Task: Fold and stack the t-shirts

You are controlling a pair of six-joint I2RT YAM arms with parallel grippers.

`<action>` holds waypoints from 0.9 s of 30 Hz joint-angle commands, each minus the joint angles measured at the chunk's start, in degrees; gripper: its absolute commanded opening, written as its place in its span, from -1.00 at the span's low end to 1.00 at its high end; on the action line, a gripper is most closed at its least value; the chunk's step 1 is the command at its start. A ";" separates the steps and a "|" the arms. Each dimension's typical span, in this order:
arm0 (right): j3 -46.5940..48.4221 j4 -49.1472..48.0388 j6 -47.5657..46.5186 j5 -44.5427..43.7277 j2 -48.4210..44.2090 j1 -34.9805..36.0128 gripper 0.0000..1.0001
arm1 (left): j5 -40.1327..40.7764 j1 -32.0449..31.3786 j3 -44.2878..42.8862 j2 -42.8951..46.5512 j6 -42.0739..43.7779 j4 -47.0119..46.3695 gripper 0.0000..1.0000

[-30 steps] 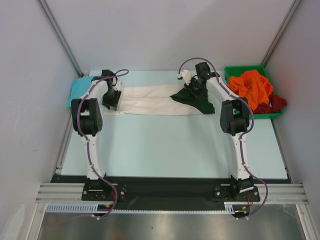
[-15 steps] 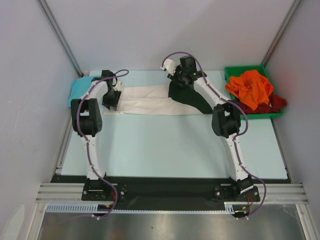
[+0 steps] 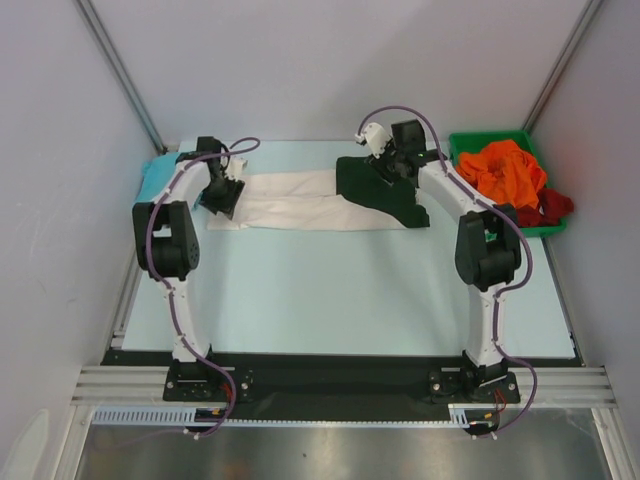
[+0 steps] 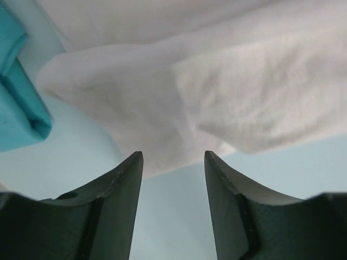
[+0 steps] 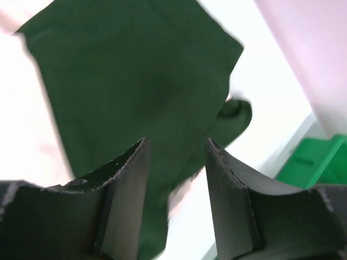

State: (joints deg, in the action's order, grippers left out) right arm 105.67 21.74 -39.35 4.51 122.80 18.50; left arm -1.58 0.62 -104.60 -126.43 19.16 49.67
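A cream t-shirt (image 3: 290, 200) lies folded into a long strip across the back of the table, its dark green sleeves (image 3: 385, 195) at the right end. My left gripper (image 3: 222, 197) hovers at the strip's left end. In the left wrist view it (image 4: 173, 157) is open and empty, with the cream cloth (image 4: 217, 92) just beyond its tips. My right gripper (image 3: 385, 163) stands over the green sleeve (image 5: 135, 70), open (image 5: 176, 143), holding nothing. A folded teal t-shirt (image 3: 155, 180) (image 4: 16, 108) lies at the far left. Orange (image 3: 500, 172) and dark red (image 3: 550, 205) t-shirts are heaped in the bin.
A green plastic bin (image 3: 475, 140) (image 5: 320, 157) stands at the back right corner. Grey walls and metal posts close in the table on three sides. Pale blue table surface (image 3: 340, 290) stretches in front of the cream t-shirt towards the arm bases.
My right gripper swung left with the green sleeve, opened and let it go, then drew back right. The sleeve now lies flatter on the shirt. The left gripper rose slightly.
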 commanded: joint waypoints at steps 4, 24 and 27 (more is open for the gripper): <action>-4.33 6.03 5.51 3.22 -6.96 -0.66 0.00 | -1.23 -1.68 6.33 9.98 20.28 1.46 0.12; -5.30 7.71 5.60 4.01 -8.46 0.13 0.02 | 3.43 -3.61 -0.16 0.67 34.10 6.39 0.15; -5.38 7.71 5.43 3.84 -8.46 0.13 0.02 | 3.43 -3.61 -0.61 -0.22 34.89 8.07 0.13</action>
State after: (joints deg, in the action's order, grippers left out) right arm 100.38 29.56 -34.06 8.01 117.64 18.31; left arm 1.39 -2.79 -102.83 -125.99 51.62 54.78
